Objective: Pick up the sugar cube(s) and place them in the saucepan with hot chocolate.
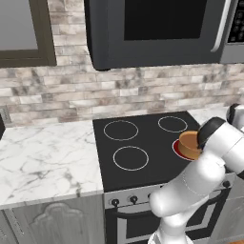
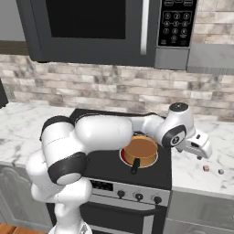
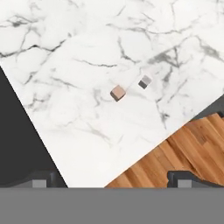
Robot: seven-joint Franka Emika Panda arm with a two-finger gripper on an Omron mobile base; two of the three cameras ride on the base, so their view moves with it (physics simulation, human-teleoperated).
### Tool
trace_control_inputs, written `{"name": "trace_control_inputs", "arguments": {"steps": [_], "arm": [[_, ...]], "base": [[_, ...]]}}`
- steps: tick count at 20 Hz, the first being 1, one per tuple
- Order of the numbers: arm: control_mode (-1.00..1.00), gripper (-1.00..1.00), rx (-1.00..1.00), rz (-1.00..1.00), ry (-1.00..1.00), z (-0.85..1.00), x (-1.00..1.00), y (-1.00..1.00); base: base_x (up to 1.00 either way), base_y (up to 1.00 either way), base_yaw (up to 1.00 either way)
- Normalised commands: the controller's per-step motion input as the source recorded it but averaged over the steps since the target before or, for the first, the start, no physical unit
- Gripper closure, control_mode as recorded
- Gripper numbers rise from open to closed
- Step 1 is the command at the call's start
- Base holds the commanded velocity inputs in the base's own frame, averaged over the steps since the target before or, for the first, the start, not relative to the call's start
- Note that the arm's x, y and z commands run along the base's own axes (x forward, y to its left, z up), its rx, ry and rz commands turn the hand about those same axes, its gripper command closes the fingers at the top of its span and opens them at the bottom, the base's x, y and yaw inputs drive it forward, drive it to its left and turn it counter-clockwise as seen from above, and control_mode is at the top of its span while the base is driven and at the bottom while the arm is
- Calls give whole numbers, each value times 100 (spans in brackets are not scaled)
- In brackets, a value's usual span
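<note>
A home kitchen: a black glass-top stove (image 1: pixel 143 147) with ring burners and front knobs sits between white marble desk (image 1: pixel 43 162) runs, a microwave (image 2: pixel 105 27) hangs above, brick tiles (image 1: pixel 71 90) line the wall, and wood flooring (image 3: pixel 175 153) shows below.

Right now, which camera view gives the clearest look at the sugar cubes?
The hand view: both sugar cubes, the tan cube and the pale grey cube, lie apart on the marble counter. In the right base view they are tiny specks right of the stove.
</note>
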Motion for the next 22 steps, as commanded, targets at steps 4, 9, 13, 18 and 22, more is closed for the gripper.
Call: {"name": "trace_control_inputs", "arguments": {"steps": [4,9,13,18,22], "arm": [[-100,-100,1,2,14,-1,31,-9],[-100,-100,7,1,9,-29,12,-14],[-100,-100,11,0,4,-26,-2,-32],[-100,-100,7,0,7,-17,0,-19],[-100,-100,7,0,7,-9,6,-24]], "base": [[0,0,0],[0,0,0],[0,0,0],[0,0,0],[0,0,0]]}}
